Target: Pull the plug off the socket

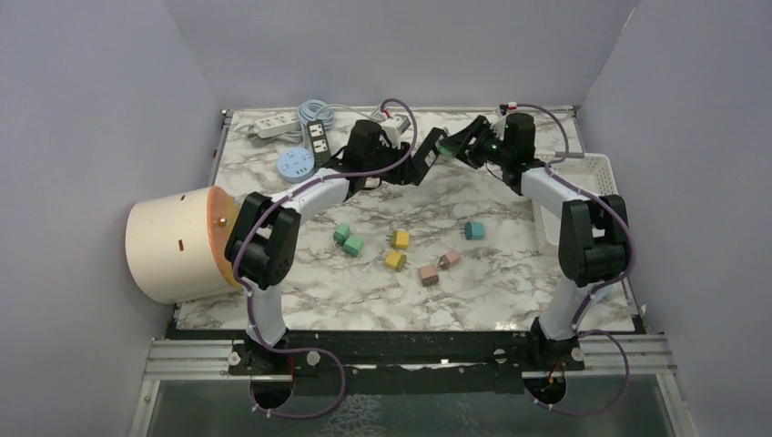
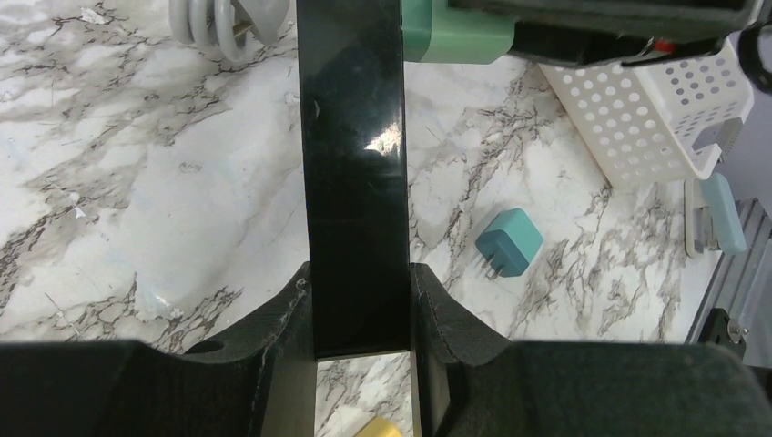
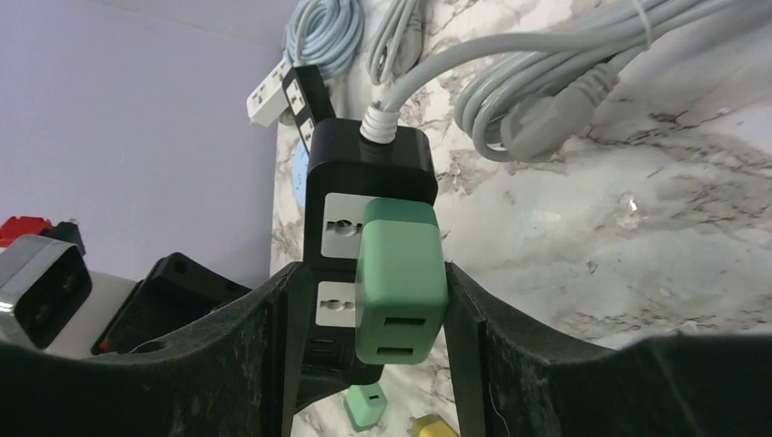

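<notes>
A mint-green plug sits in a black power strip with a white cable; both are held above the marble table at the back middle. My left gripper is shut on the strip's black body, also visible from above. My right gripper is open and straddles the plug. Its right finger is against the plug's side, and its left finger is beside the strip, apart from the plug. In the left wrist view the plug shows at the top edge.
A white perforated basket stands at the right. A cream bucket lies at the left. Loose adapters lie mid-table: green, yellow, pink, teal. Other power strips and coiled cables lie at the back.
</notes>
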Robot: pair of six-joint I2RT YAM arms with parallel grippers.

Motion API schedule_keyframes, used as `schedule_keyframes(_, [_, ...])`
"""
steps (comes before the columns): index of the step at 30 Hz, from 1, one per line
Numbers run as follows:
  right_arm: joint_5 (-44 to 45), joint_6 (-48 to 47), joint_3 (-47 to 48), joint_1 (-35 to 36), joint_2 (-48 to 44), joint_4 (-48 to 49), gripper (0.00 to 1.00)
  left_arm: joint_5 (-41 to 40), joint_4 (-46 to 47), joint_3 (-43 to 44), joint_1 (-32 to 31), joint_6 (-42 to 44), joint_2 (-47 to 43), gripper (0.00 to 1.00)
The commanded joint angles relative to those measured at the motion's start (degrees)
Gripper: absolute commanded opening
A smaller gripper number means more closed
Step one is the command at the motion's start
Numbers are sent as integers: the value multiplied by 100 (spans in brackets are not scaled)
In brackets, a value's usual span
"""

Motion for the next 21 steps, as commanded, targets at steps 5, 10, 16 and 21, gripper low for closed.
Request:
schedule_keyframes(5, [-115,224,337,205,375,339,40,129,778,104,-56,27,-432,0])
schedule_keyframes(10, [-116,251,297,208,322,367,1,-15,615,143,-56,143,-397,0])
schedule_keyframes(16, [-187,-233,89,208,-19,-78,1,-842,170,277,119,110,-265,0])
schedule_keyframes(21, [-713,-852,-75,197,-421,-434,1,-1104,316,154,742,-493,-128,0])
